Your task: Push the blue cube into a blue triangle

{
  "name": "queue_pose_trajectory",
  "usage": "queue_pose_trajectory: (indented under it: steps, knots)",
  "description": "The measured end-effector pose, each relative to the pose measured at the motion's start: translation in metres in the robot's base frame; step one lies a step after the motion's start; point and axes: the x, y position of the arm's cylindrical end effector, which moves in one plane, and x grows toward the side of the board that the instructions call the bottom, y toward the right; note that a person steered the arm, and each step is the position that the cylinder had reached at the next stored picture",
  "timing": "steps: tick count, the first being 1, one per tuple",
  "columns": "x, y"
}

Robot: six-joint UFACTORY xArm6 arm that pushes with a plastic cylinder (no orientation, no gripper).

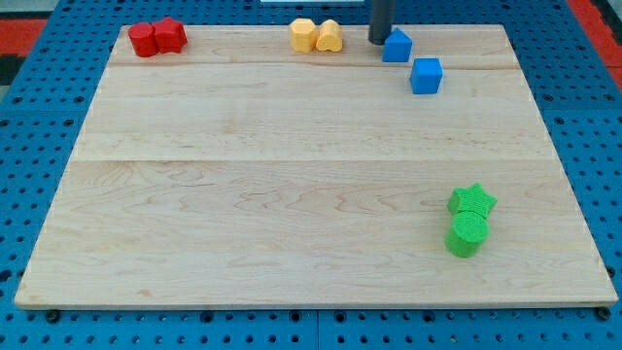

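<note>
The blue cube (426,75) sits on the wooden board (292,194) near the view's top right. The blue triangle (397,45) lies just up and left of it, with a small gap between them. My tip (379,40) comes down from the view's top edge and ends right beside the blue triangle's left side, close to touching it. The tip is up and to the left of the blue cube, apart from it.
Two red blocks (157,38) touch each other at the top left. Two yellow blocks (316,35) sit together at the top middle, left of the tip. A green star (472,202) and a green cylinder (467,235) sit together at the lower right.
</note>
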Motion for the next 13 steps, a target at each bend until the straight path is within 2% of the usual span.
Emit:
queue_pose_trajectory:
  steps: [1,2,3,4,5,6,7,9,10,13]
  knots:
    - [0.005,0.002]
    - [0.018,-0.022]
    - [0.048,-0.027]
    - [0.050,-0.017]
    - [0.074,-0.017]
    - [0.116,0.008]
    - [0.122,0.034]
    - [0.102,0.064]
    - [0.078,0.064]
    - [0.073,0.039]
